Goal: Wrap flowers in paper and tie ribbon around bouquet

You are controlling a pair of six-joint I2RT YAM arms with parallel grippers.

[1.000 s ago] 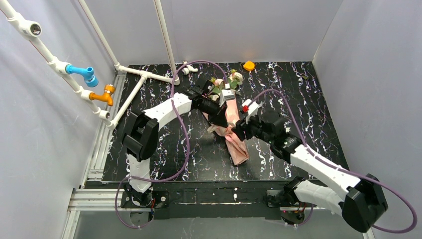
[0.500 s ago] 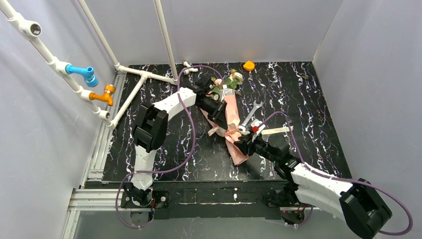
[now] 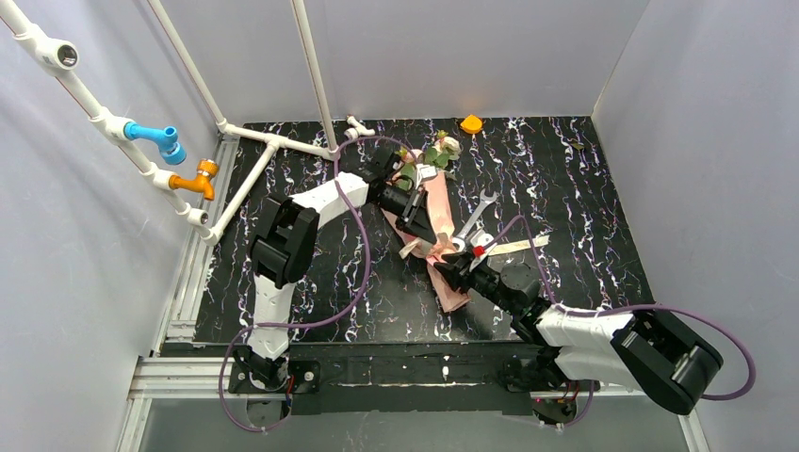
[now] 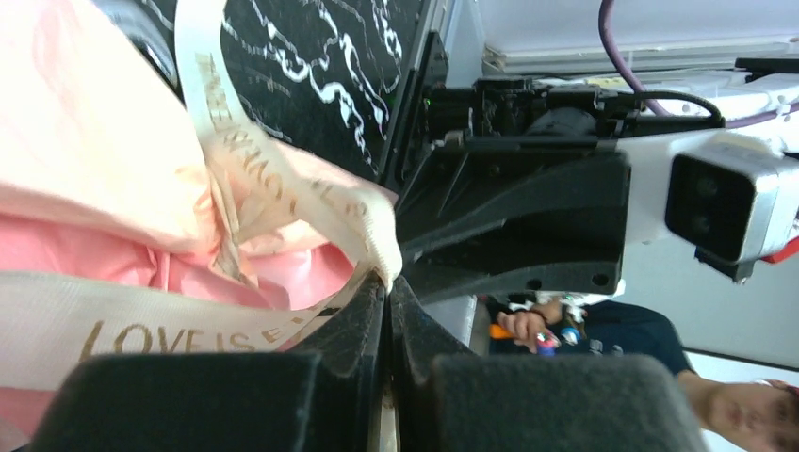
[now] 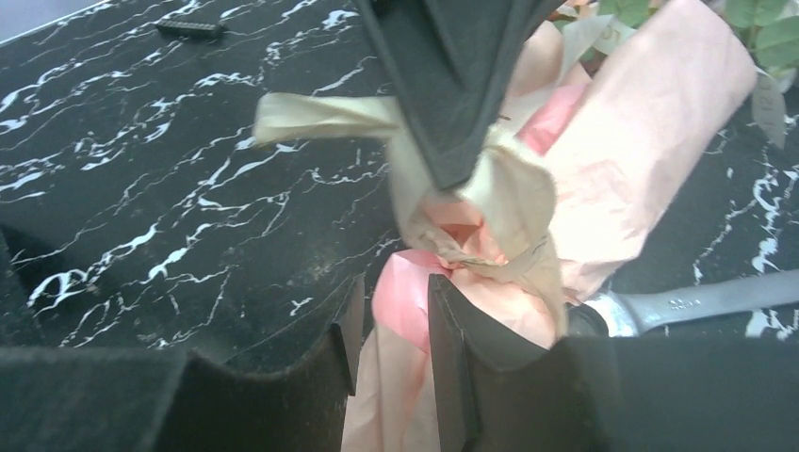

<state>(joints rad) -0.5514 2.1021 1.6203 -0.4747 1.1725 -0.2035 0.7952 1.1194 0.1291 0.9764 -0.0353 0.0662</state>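
The bouquet [image 3: 436,202] lies on the desk [image 3: 584,179], its flowers [image 3: 439,149] toward the far wall. My left jaws are pressed fully together on the ribbon [image 4: 226,122] at the bundle's waist. My right jaws stand a narrow way apart with pink paper [image 5: 400,301] between them, just below the ribbon — whether they pinch it, I cannot tell. A steel spanner [image 3: 476,212] lies just beside the bouquet.

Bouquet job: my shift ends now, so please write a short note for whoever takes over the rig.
Left gripper: shut on the ribbon.
Right gripper: jaws astride the paper at its narrow end; grip unclear.
Bouquet lies on the table, flowers at the far end, ribbon bunched around its waist.
Done: flowers wrapped, ribbon on.
To do: probably tightening and finishing the tie.
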